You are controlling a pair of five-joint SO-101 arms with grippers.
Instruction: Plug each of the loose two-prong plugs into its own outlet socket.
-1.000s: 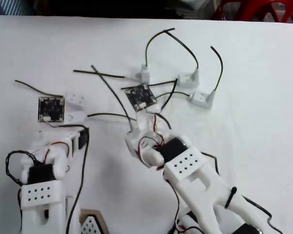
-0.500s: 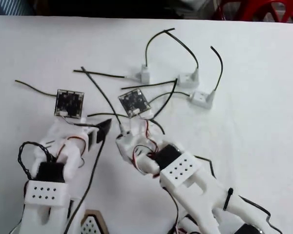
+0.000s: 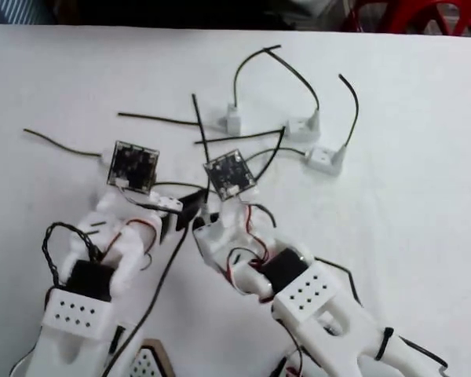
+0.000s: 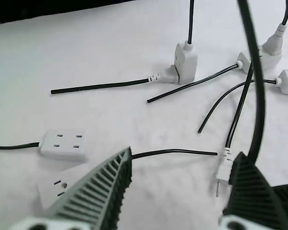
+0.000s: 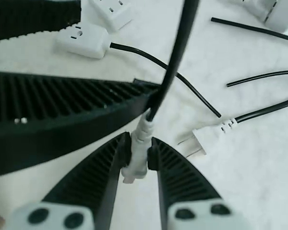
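Note:
My right gripper [image 5: 139,141] is shut on a white two-prong plug [image 5: 136,155], prongs pointing back toward the wrist, and its black cord [image 5: 175,57] rises away. In the high view this right gripper [image 3: 206,220] sits mid-table with the cord [image 3: 201,133] running to the far side. My left gripper [image 4: 185,155] stands open right beside it, and one of its black fingers [image 5: 62,115] touches the held cord. Two white outlet sockets [image 4: 65,143] [image 4: 55,184] lie by the left gripper. A loose plug [image 4: 223,167] [image 5: 204,139] lies on the table just beyond my right gripper.
Farther back lie three more white blocks with cords [image 3: 232,119] [image 3: 304,126] [image 3: 323,159]. Loose black cords [image 3: 157,119] cross the middle of the white table [image 3: 55,71]. Both arms crowd the near middle.
My left arm has swung right until its open gripper meets the right gripper. The right gripper shifted slightly left, then back, and the held cord's free end swung right.

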